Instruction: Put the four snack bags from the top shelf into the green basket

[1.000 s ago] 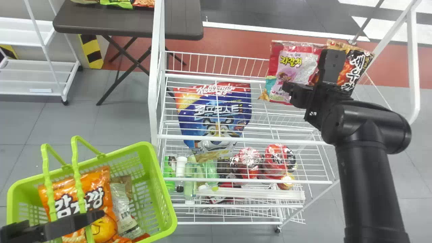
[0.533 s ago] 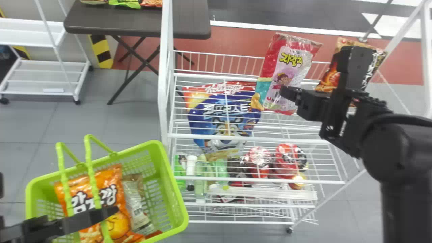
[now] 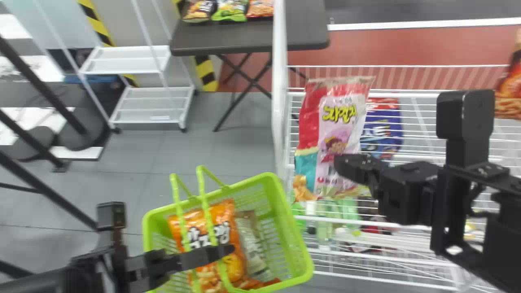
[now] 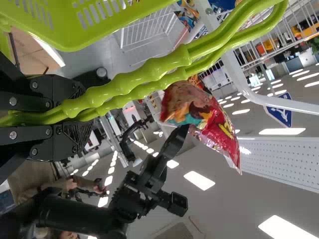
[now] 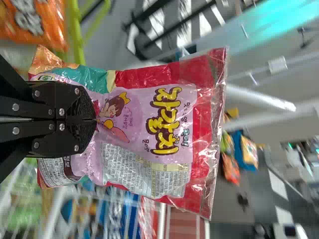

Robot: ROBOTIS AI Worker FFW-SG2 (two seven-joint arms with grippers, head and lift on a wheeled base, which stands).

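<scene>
- Closest to me, bottom left to bottom middle: my left end effector [image 3: 220,252], closed tight around the two green handles [image 3: 175,189] of the basket.
- The green basket [image 3: 305,254] sits bottom centre, tilted a bit in the frame. Inside I've got the orange snack bag [image 3: 222,232] on the left and, right beside it, a pale one [image 3: 254,248]. There's some reddish packaging low down too, can't tell what it is.
- Right end effector [image 3: 342,165] is a bit right of centre, pinched shut on the lower part of the pink-and-red snack bag [image 3: 342,106]. That bag is upright, well above the basket and apart from it.
- Behind that bag is the white wire rack [image 3: 280,101], with a blue bag [image 3: 382,132] partly hidden and some bottles [image 3: 350,211] lower down.
- Another snack bag, orange and dark [image 3: 508,95], is at the right edge, upper half, cut off by the frame. Well apart from my right end effector's fingertips.
- Farther back, top centre-left: a dark tabletop [image 3: 252,40] with three more bags [image 3: 230,10] in a row.
- Off in the upper left, a white shelf cart [image 3: 150,101] on the grey floor.
</scene>
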